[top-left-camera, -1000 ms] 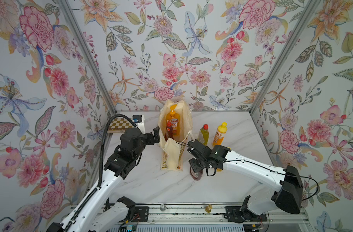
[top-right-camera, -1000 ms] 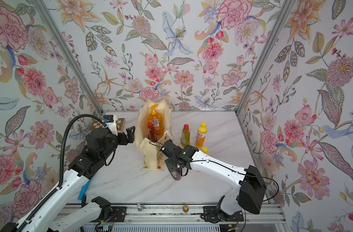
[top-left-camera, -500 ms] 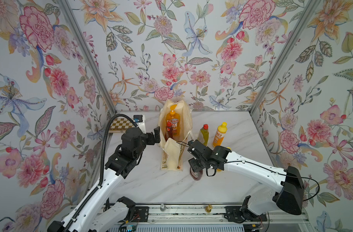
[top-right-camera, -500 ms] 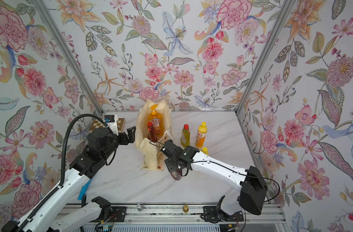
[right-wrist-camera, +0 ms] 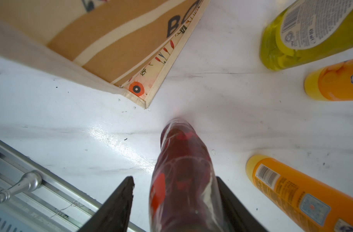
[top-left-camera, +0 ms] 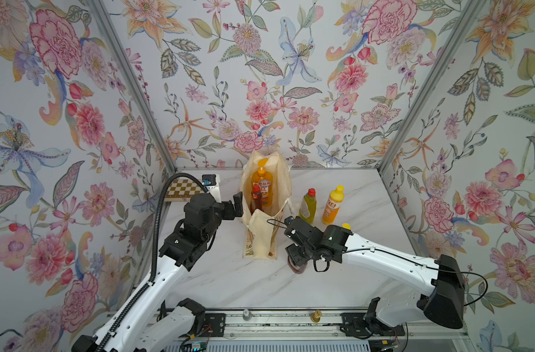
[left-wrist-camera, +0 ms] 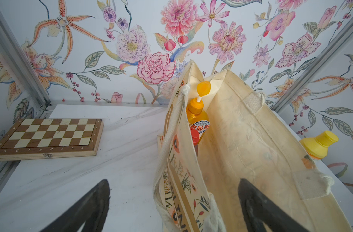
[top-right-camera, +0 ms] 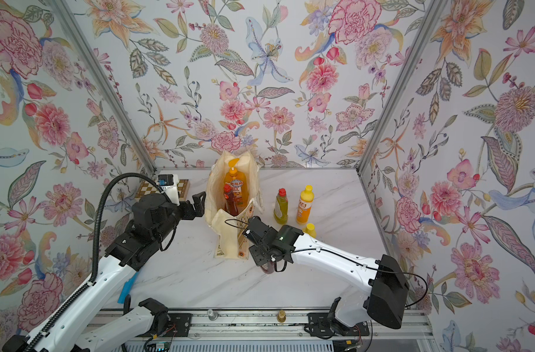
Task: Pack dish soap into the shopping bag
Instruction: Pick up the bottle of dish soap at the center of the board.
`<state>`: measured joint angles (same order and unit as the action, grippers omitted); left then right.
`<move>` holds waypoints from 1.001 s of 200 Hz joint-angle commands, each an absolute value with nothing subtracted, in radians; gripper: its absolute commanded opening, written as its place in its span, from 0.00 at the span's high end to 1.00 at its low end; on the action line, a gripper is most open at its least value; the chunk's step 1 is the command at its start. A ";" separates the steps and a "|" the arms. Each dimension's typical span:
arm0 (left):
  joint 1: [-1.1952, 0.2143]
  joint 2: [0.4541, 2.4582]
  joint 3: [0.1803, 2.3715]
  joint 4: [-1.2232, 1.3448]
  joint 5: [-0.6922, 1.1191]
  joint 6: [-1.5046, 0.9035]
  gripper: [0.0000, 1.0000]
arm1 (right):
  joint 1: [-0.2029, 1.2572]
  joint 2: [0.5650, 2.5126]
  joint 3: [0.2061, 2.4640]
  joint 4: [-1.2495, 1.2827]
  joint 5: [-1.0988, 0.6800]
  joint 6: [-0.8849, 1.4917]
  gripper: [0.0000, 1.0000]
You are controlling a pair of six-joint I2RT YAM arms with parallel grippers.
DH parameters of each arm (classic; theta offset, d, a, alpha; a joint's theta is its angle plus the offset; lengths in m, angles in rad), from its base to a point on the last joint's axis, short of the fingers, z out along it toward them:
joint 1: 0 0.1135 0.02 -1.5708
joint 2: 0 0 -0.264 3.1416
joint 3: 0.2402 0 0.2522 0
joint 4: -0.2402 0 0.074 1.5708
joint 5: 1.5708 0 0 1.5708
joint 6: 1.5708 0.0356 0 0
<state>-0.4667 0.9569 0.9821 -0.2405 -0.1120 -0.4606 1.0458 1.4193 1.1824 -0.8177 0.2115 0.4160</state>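
The cream shopping bag stands open at the table's middle, with an orange pump bottle and a dark-red dish soap bottle inside. My left gripper is open in the air just left of the bag's opening, with neither finger inside. A second dark-red bottle stands on the table by the bag's front corner. My right gripper is open around it, with a gap at one finger.
An olive-green bottle and an orange yellow-capped bottle stand right of the bag. Another orange bottle is mostly hidden behind my right arm. A chessboard lies at the back left. A metal rail edges the front.
My right gripper's jaws have widened a little around the dark-red bottle. Both arms have barely moved.
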 commanded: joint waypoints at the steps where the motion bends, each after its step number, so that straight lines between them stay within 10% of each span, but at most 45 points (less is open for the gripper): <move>1: -0.462 0.962 0.974 -0.227 -0.103 -0.473 0.01 | 1.053 1.392 1.164 -0.838 0.242 0.417 0.36; 200: -0.462 0.996 0.979 -0.306 0.065 -0.529 0.01 | 1.053 1.429 1.087 -0.747 0.278 0.421 0.56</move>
<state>-0.4648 0.9913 0.9821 -0.2756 0.0151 -0.5129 1.0477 1.4204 1.1088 -0.7353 0.2623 0.4191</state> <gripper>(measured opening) 0.994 0.443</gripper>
